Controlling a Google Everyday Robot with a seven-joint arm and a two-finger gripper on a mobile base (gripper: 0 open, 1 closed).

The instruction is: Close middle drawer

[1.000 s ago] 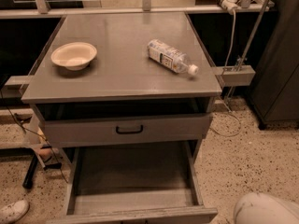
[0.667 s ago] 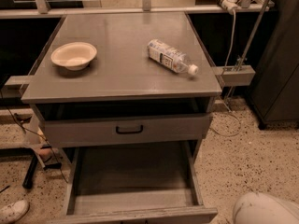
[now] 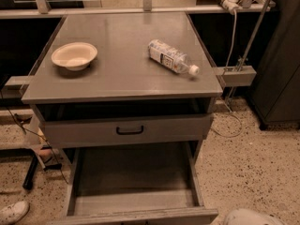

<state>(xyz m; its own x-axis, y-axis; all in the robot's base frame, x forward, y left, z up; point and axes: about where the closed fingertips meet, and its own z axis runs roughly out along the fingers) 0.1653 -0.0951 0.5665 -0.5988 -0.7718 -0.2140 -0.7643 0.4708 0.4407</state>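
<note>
The middle drawer (image 3: 136, 172) is pulled far out at the bottom of the grey cabinet. Its long shallow tray is bare, and its low front panel (image 3: 140, 215) lies at the bottom edge of the view. Its handle is hidden. Above it, a taller grey drawer (image 3: 126, 130) with a wider black handle (image 3: 130, 130) stands slightly out. My gripper does not show. Only a white rounded part of the robot (image 3: 248, 218) shows at the bottom right edge, to the right of the open drawer's front corner.
On the cabinet top (image 3: 122, 74) are a cream bowl (image 3: 74, 56) at the left and a plastic water bottle (image 3: 172, 56) lying on its side at the right. A white shoe (image 3: 11, 212) is at the bottom left. Cables and a metal stand (image 3: 239, 74) are on the right.
The white rounded robot part at the bottom right has sunk lower and shows less. The drawers, bowl and bottle have not moved.
</note>
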